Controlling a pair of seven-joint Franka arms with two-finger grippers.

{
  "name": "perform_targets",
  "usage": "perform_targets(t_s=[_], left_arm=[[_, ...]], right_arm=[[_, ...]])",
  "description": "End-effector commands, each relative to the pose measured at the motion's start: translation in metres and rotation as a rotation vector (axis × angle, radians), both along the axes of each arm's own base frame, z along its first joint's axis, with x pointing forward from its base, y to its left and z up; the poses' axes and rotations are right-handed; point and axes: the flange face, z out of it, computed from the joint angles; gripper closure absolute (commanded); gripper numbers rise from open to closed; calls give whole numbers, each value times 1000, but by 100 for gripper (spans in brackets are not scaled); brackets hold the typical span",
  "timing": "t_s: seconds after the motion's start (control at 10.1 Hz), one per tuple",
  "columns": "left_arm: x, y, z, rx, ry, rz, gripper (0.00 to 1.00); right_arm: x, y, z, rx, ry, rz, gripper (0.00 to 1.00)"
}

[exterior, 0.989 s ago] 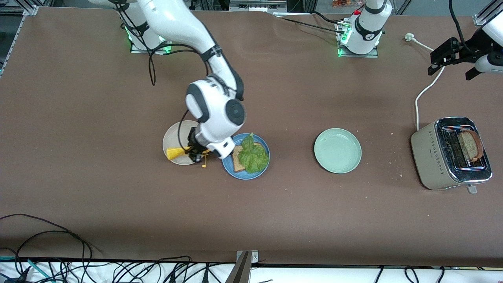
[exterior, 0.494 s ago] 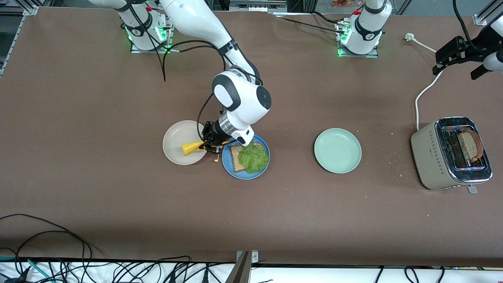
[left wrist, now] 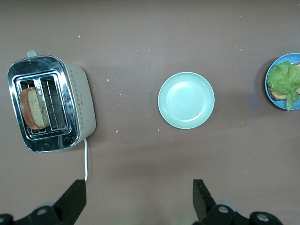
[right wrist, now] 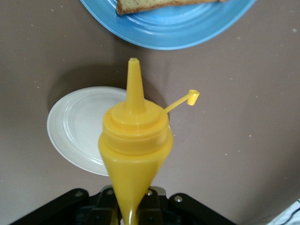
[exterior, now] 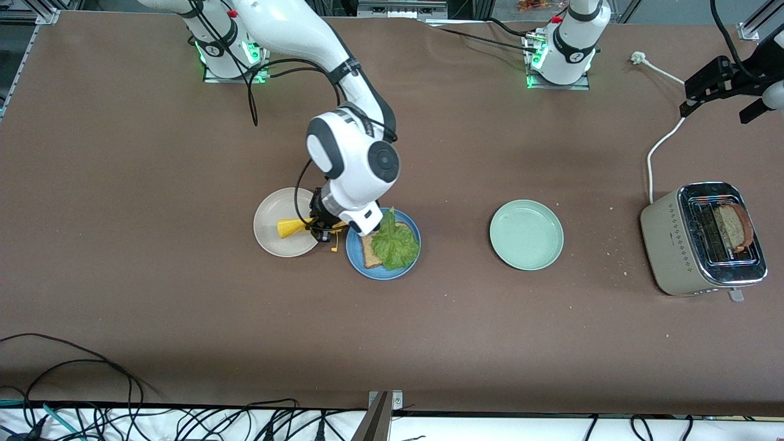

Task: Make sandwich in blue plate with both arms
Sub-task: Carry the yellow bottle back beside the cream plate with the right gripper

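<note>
Over the beige plate (exterior: 275,236), right claw (exterior: 318,225) grips the yellow bottle (right wrist: 135,154).

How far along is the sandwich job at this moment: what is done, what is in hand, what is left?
Done: one bread slice with the lettuce leaf on top lies on the blue plate.

In hand: the right claw holds the yellow squeeze bottle, cap off.

Left: the second slice sits in the toaster; the left claw waits, open, above.
</note>
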Motion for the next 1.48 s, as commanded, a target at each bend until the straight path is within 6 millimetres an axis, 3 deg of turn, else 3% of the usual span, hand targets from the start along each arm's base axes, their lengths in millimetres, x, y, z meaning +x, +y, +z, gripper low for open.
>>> perform_targets(t_s=[0.0, 0.4, 0.79, 1.09, 1.38], left_arm=[[1, 3, 15, 1, -29, 2, 0], [1, 14, 16, -2, -33, 14, 0], [-1, 16, 16, -2, -25, 32, 0], [-3, 33, 18, -5, -26, 62, 0], [3, 48, 9, -2, -14, 80, 0]], right_arm=[[35, -64, 41, 266, 168, -92, 100], [76, -162, 42, 616, 367, -115, 100], [88, -264, 22, 908, 538, 64, 100], [81, -344, -23, 1130, 586, 186, 100], [59, -409, -94, 1356, 601, 191, 100]])
